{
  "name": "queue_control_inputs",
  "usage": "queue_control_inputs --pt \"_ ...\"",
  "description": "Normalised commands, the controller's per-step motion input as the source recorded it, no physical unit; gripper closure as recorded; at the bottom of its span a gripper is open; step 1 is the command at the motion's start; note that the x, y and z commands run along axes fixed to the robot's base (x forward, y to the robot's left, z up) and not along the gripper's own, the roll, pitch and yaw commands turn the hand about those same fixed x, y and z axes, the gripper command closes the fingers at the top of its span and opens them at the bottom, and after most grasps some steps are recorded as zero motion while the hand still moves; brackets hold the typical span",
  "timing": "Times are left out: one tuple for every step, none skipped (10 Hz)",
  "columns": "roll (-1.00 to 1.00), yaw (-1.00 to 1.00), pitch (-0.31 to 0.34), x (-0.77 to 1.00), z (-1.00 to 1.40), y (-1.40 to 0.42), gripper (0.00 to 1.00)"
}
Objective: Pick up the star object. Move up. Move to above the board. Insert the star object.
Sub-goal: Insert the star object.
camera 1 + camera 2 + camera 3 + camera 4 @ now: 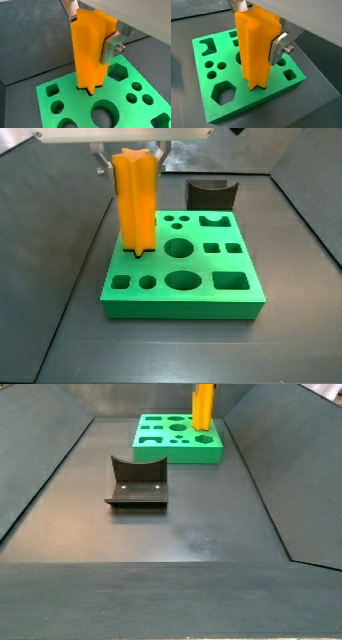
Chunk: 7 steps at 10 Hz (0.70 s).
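My gripper (90, 30) is shut on the star object (87, 47), a tall bright-orange ridged peg held upright by its upper part. Both wrist views show a silver finger plate on each side of the peg (254, 50). The peg's lower end sits in the mouth of the star-shaped hole midway along one edge of the board (77, 100), a thick bright-green block with several shaped holes (254, 97). In a side view the peg (135, 203) stands midway along the board's (181, 308) left edge under the gripper (131, 158). Farther off, peg (202, 406) and board (174, 454) show again.
The fixture (210, 194), a dark notched bracket, stands on the dark floor just beyond the board, and it appears nearer the camera in a side view (138, 481). Grey sloping walls enclose the floor on all sides.
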Motion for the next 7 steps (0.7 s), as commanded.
queue_control_inputs --pt "-0.01 -0.16 -0.053 -0.02 -0.13 -0.03 1.00" --pt "-0.01 -0.17 -0.060 -0.01 -0.14 -0.04 1.00" --pt "-0.01 -0.17 -0.066 0.00 -0.17 -0.06 1.00" --pt "0.00 -0.17 -0.074 -0.02 -0.24 -0.05 1.00" --pt "0.00 -0.16 -0.066 -0.07 -0.33 -0.03 1.00" --pt "0.03 -0.09 -0.034 -0.09 -0.38 -0.01 1.00" --pt "0.06 0.00 -0.017 -0.01 -0.45 0.00 1.00"
